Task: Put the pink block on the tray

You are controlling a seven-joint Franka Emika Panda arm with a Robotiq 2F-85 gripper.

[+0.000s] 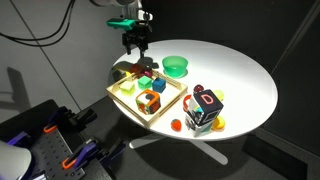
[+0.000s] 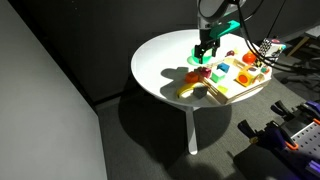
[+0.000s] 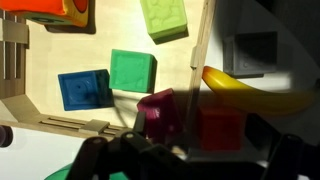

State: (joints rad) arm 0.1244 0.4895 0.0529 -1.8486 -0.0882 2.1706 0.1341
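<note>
In the wrist view the pink block (image 3: 160,112) lies in shadow on the floor of the cream wooden tray (image 3: 200,45), close to its raised rim. It sits next to a green block (image 3: 132,70). The tray also shows in both exterior views (image 1: 150,116) (image 2: 246,90). My gripper (image 3: 190,150) is open, and its dark fingers stand apart to either side at the bottom of the wrist view. It holds nothing. In both exterior views the gripper (image 1: 135,45) (image 2: 205,50) hangs above the tray's corner.
The tray also holds a blue block (image 3: 85,90), a light green block (image 3: 165,18) and an orange one (image 3: 45,10). Outside the rim lie a red block (image 3: 220,125) and a yellow banana (image 3: 255,92). A green bowl (image 1: 175,66) and a multicoloured letter cube (image 1: 207,108) stand on the round white table (image 1: 245,75).
</note>
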